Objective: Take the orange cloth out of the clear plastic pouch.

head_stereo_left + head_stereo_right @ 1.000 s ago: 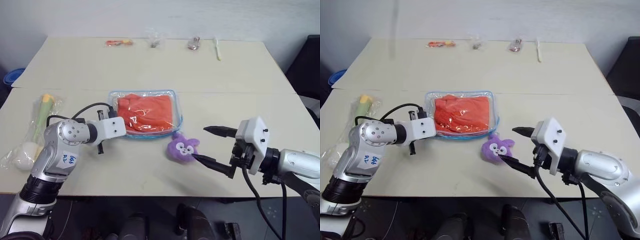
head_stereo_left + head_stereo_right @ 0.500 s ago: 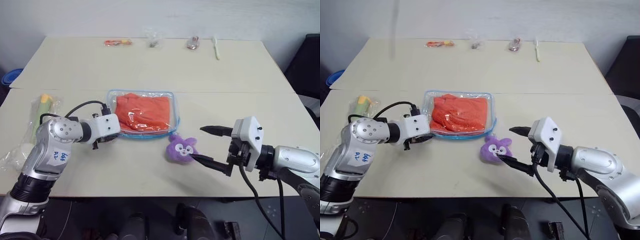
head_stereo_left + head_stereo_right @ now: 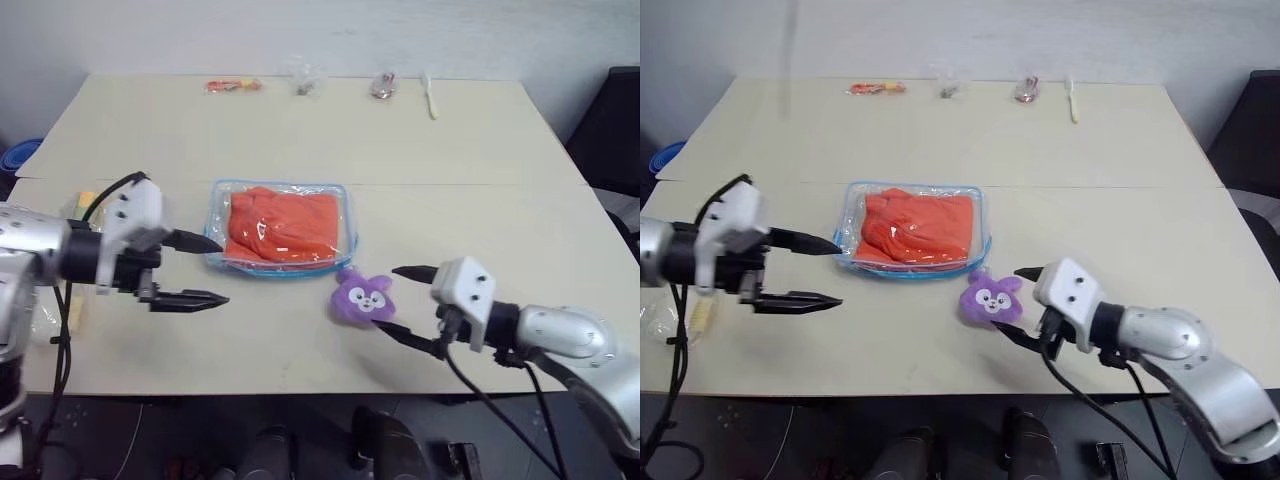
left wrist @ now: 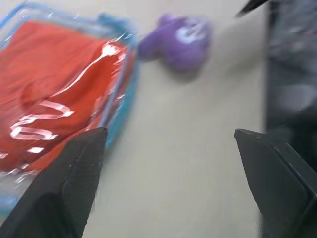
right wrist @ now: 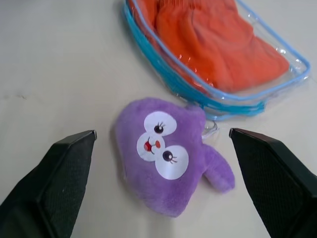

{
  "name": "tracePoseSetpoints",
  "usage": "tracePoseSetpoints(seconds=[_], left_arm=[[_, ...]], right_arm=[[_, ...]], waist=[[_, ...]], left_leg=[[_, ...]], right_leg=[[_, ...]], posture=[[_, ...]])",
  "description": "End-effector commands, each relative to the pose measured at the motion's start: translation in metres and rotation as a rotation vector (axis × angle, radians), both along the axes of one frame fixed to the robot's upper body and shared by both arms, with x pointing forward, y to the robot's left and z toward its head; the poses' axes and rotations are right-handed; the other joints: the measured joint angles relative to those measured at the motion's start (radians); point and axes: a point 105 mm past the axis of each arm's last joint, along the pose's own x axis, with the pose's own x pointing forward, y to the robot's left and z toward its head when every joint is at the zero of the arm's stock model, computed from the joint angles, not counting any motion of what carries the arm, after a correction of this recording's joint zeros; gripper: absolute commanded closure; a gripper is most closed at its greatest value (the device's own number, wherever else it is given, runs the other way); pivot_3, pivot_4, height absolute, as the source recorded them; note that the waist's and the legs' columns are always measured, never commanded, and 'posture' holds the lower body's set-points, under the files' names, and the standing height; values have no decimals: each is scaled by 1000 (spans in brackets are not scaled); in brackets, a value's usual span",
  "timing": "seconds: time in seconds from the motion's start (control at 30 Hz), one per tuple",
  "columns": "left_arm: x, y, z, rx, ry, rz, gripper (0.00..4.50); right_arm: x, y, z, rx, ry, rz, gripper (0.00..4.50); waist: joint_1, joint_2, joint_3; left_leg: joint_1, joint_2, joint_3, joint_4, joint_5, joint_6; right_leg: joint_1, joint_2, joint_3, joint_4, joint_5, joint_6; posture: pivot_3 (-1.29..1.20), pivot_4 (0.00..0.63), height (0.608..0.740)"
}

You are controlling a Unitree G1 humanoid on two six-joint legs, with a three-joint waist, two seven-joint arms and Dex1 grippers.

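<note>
— Left eye view tells it best: the table (image 3: pixel 470 160) has not changed, but the left end effector (image 3: pixel 205 270) has let go at the near-left corner of the clear plastic pouch (image 3: pixel 283 226) and pulled back and up. Its fingers were pressed together a second ago; now they are spread wide, empty, pointing across at the pouch.

— So the orange cloth (image 3: pixel 282 223) is still inside?

— Yes, folded under the plastic, in the middle of the table. The pouch has barely shifted. I'd judge the pull has not begun; this looks like a reset for a fresh grip.

— And the other arm?

— The right end effector (image 3: pixel 412 308) has sunk lower, jaws spread as before, holding nothing. Its lower finger sits just beside the purple plush toy (image 3: pixel 362 296), which lies touching the pouch's near-right corner.

— Room to work?

— Plenty behind the pouch, bare up to the small packets along the far edge. The near side is crowded: the toy blocks that corner. To the left, a bagged item (image 3: pixel 80 210) lies behind the left arm near the table's edge, so a wide swing there risks a knock.
</note>
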Motion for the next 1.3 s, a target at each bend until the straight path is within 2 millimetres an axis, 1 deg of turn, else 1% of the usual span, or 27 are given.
tracePoseSetpoints(seconds=[0.03, 0.13, 0.2, 0.3, 0.33, 0.4, 0.53, 0.63, 0.73, 0.77, 0.8, 0.87, 0.9, 0.97, 1.03, 1.2, 1.3], left_arm=[[-2, -3, 9, -10, 0, -65, 172], [4, -7, 9, 2, -16, -78, 172], [7, -9, 8, 11, -22, -84, 172], [7, -11, 6, 15, -21, -90, 172], [7, -11, 6, 16, -21, -91, 148], [9, -11, 5, 21, -28, -89, 137], [11, -13, 4, 23, -42, -85, 137], [13, -15, 6, 10, -48, -82, 137], [14, -14, 5, 12, -50, -77, 137], [13, -14, 4, 13, -49, -77, 137], [13, -13, 4, 13, -48, -77, 137], [11, -14, 3, 7, -41, -81, 137], [11, -15, 3, 4, -39, -83, 137], [11, -17, 2, 3, -37, -89, 137], [11, -19, 2, 4, -37, -101, 137], [14, -22, 2, 13, -32, -123, 137], [16, -23, 1, 20, -34, -131, 137]], right_arm=[[2, 9, -9, -55, -56, 10, 0], [2, 17, -25, -78, -43, 15, 0], [9, 17, -33, -101, -59, -13, 0], [18, 15, -36, -111, -80, -53, 0], [20, 14, -35, -111, -85, -59, 189], [24, 14, -36, -115, -93, -62, 676], [24, 16, -37, -112, -95, -55, 2003], [19, 20, -37, -95, -83, -40, 3119], [12, 25, -35, -49, -43, -16, 4085], [6, 29, -34, -19, -12, 1, 4351], [1, 32, -33, 5, 15, 23, 4494], [-6, 38, -33, 34, 57, 51, 4494], [-6, 40, -33, 45, 66, 44, 4494], [-1, 43, -32, 62, 79, 28, 4494], [3, 51, -33, 79, 103, 29, 4494], [8, 72, -43, 118, 181, 45, 4494], [12, 83, -48, 132, 205, 44, 4494]], waist=[[0, 0, 0], [-2, 0, 0], [-4, 0, 0], [-5, 0, 0], [-6, 0, 0], [-7, 0, 0], [-7, 0, 0], [-7, 0, 0], [-7, 0, 0], [-7, 0, 0], [-7, 0, 0], [-7, 0, 0], [-7, 0, 0], [-7, 0, 0], [-7, 0, 0], [-7, 0, 0], [-16, 0, 0]], left_leg=[[0, -1, 0, 0, 0, 0], [0, -2, 0, 0, 0, 0], [-1, -1, 0, 0, 0, 0], [0, -1, 1, 0, 0, -1], [0, 0, 0, 0, 0, -1], [0, 0, 0, -1, 0, -1], [0, 0, 0, -1, 0, -1], [0, 0, 0, -1, 0, -1], [0, 0, 0, -1, 0, -1], [0, 0, 0, -1, 0, -1], [0, 0, 0, -1, 0, -1], [0, 0, 0, -1, 0, -1], [0, 0, 0, -1, 0, -1], [0, 0, 0, -1, 0, -1], [0, 0, 0, -1, 0, -1], [0, 0, 0, -1, 0, -2], [0, 0, 0, -2, 0, -2]], right_leg=[[0, 0, 0, 0, 0, 0], [0, 1, 0, -1, 0, 0], [0, 1, 0, -1, 0, 0], [0, 2, 0, 0, 0, -1], [0, 2, 0, -1, 0, -1], [-1, 2, 0, 0, -1, -1], [0, 3, 0, 0, -1, -1], [0, 2, 0, 0, -1, -1], [0, 2, 0, 0, -1, -1], [0, 3, 0, 0, -1, -1], [0, 3, 0, 0, -1, -1], [0, 3, 0, 0, -1, -1], [0, 3, 0, 0, -1, -1], [0, 3, 0, 0, -1, -1], [0, 3, 0, 0, -1, -1], [-1, 3, 0, 0, -1, -2], [-1, 3, 0, 0, -1, -2]], posture=[[0, 150, 740], [0, 150, 740], [0, 150, 740], [0, 150, 740], [0, 150, 740], [0, 150, 740], [0, 150, 740], [0, 150, 740], [0, 150, 740], [0, 150, 740], [0, 150, 740], [0, 150, 740], [0, 150, 740], [0, 150, 740], [0, 150, 740], [0, 150, 740], [0, 150, 740]])
